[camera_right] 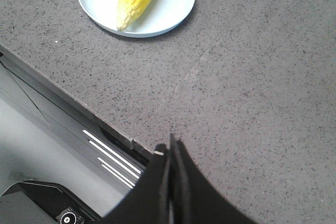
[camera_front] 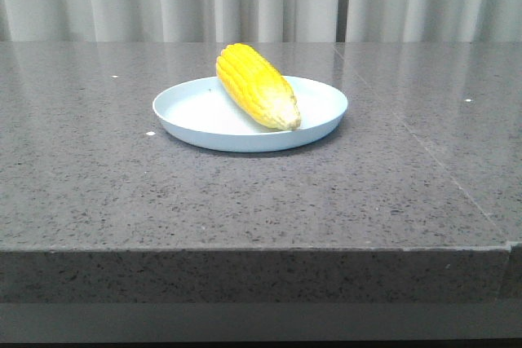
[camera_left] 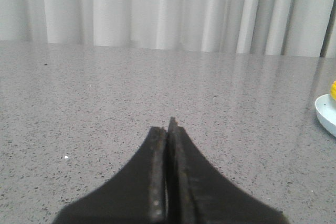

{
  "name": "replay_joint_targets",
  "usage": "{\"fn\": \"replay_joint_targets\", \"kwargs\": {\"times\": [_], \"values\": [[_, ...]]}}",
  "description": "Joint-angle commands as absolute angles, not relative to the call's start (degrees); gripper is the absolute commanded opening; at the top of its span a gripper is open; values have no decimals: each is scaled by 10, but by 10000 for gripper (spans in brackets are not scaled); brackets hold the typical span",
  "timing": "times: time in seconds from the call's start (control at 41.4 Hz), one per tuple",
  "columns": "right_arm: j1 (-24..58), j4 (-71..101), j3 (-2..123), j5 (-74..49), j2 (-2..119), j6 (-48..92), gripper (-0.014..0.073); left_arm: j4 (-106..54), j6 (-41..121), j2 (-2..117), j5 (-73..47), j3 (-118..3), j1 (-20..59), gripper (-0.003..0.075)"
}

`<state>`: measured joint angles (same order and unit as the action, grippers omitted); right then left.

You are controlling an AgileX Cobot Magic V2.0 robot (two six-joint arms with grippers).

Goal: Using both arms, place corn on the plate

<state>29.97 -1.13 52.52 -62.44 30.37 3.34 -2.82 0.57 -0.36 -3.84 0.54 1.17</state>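
Corn [camera_front: 255, 85] laid diagonally in plate [camera_front: 196, 132], paler tip near front-right rim. Plate set on grey speckled table [camera_front: 245, 201]. Left gripper [camera_left: 169, 129] clenched, nothing held, high over table, well apart from plate. Right gripper [camera_right: 171, 148] clenched, nothing held, above table's near edge.

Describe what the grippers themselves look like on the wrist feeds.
Both look alike. The left gripper has two flat black fingers tapering to a thin point, their inner edges rough and greyish. The right gripper has the same dark, wedge-shaped pair. No cables or markings show, and the arms are out of view.
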Motion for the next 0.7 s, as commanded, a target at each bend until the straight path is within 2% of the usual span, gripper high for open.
{"fn": "replay_joint_targets", "kwargs": {"times": [0.0,0.459,0.58,0.677], "values": [[299,-17,539,-590,308,37,-66,-33,0,-13,12,19,13,-20],[298,-17,529,-580,295,37,-66,-33,0,-13,12,19,13,-20],[236,-8,484,-542,246,37,-66,-33,0,-13,12,19,13,-20],[168,16,415,-451,192,35,-66,-33,0,-13,12,19,13,-20]]}}
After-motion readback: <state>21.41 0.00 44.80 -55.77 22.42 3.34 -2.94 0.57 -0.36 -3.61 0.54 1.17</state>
